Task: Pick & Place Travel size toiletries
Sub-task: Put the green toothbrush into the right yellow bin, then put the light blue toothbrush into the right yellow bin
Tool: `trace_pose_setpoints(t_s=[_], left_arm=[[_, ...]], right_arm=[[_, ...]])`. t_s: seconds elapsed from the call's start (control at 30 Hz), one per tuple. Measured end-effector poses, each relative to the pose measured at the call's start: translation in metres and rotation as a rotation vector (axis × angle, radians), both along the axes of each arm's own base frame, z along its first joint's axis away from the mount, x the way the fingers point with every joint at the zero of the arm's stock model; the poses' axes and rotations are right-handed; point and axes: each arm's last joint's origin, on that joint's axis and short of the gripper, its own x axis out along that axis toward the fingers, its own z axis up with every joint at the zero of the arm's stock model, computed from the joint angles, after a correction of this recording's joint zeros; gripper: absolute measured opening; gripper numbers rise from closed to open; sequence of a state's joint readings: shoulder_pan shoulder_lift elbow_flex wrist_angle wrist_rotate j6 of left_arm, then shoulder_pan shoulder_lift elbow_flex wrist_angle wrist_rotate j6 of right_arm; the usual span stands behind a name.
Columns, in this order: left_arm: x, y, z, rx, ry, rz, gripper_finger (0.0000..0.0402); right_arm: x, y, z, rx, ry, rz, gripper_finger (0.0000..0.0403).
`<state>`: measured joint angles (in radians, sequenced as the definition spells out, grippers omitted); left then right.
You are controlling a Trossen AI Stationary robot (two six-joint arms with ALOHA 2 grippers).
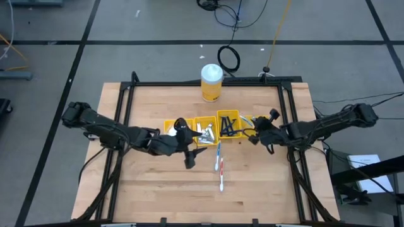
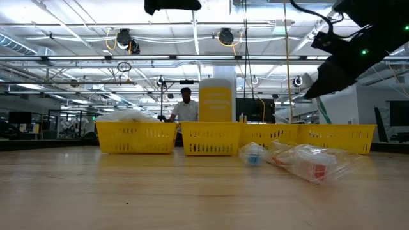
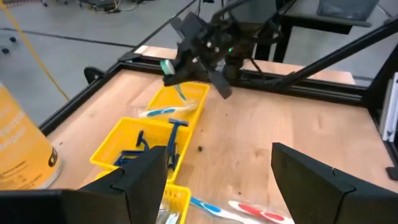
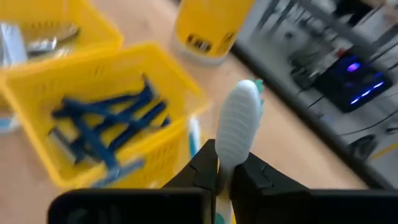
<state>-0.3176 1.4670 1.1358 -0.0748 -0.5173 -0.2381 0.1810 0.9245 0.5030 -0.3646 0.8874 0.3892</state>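
A: While the right fingers (image 4: 227,171) pinch a toothbrush (image 4: 239,124) upright between them, where are the razors (image 4: 106,130)?
B: In the yellow bin (image 4: 118,68) just beyond. The left fingers (image 3: 214,180) stand spread, holding nothing.

Grey floor (image 1: 50,25) crossed by dark tape lines — bright ceiling lights (image 2: 64,29), perhaps workstations beyond.
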Motion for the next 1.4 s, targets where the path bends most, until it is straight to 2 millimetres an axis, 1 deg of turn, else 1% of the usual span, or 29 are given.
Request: trace_pose_setpoints(t_s=[0.07, 0.17, 0.27, 0.47, 0.57, 0.63, 0.73, 0.8, 0.97, 1.07, 1.13, 1.2, 1.3, 1.4], left_arm=[[-0.001, 0.001, 0.000, -0.009, 0.006, 0.007, 0.0277], [-0.001, 0.002, -0.002, -0.023, 0.022, 0.018, 0.0274], [-0.001, 0.002, -0.003, -0.024, 0.024, 0.019, 0.0275], [-0.003, 0.002, -0.006, -0.054, 0.047, 0.034, 0.0276], [-0.003, 0.002, -0.008, -0.066, 0.065, 0.044, 0.0274], [0.000, 0.001, -0.013, -0.072, 0.076, 0.048, 0.0274], [0.007, -0.001, -0.025, -0.085, 0.110, 0.045, 0.0274], [0.014, -0.004, -0.038, -0.093, 0.150, 0.027, 0.0273], [0.036, -0.011, -0.079, -0.162, 0.219, 0.017, 0.0274], [0.053, -0.015, -0.105, -0.225, 0.202, 0.013, 0.0273], [0.063, -0.019, -0.123, -0.238, 0.219, -0.009, 0.0274], [0.072, -0.022, -0.137, -0.235, 0.254, -0.011, 0.0273], [0.086, -0.026, -0.145, -0.259, 0.313, 0.029, 0.0273], [0.097, -0.022, -0.148, -0.315, 0.387, 0.118, 0.0273]], right_arm=[[-0.001, -0.002, -0.002, 0.034, 0.027, 0.017, 0.0021], [-0.001, -0.003, -0.003, 0.050, 0.021, -0.001, 0.0048], [-0.001, -0.003, -0.003, 0.052, 0.018, -0.003, 0.0092], [-0.002, -0.003, -0.001, 0.071, -0.014, -0.021, 0.0197], [-0.003, -0.003, 0.002, 0.066, -0.036, -0.012, 0.0234], [-0.004, -0.003, 0.006, 0.072, -0.072, -0.009, 0.0249], [-0.006, -0.004, 0.013, 0.083, -0.128, -0.005, 0.0263], [-0.008, -0.003, 0.018, 0.120, -0.177, 0.024, 0.0268], [-0.007, 0.001, 0.032, 0.240, -0.311, 0.164, 0.0267], [-0.004, 0.003, 0.038, 0.260, -0.348, 0.251, 0.0262], [-0.001, 0.005, 0.041, 0.260, -0.371, 0.315, 0.0259], [0.001, 0.009, 0.046, 0.252, -0.397, 0.390, 0.0259], [0.004, 0.018, 0.052, 0.224, -0.433, 0.490, 0.0260], [0.005, 0.025, 0.058, 0.191, -0.473, 0.555, 0.0259]])
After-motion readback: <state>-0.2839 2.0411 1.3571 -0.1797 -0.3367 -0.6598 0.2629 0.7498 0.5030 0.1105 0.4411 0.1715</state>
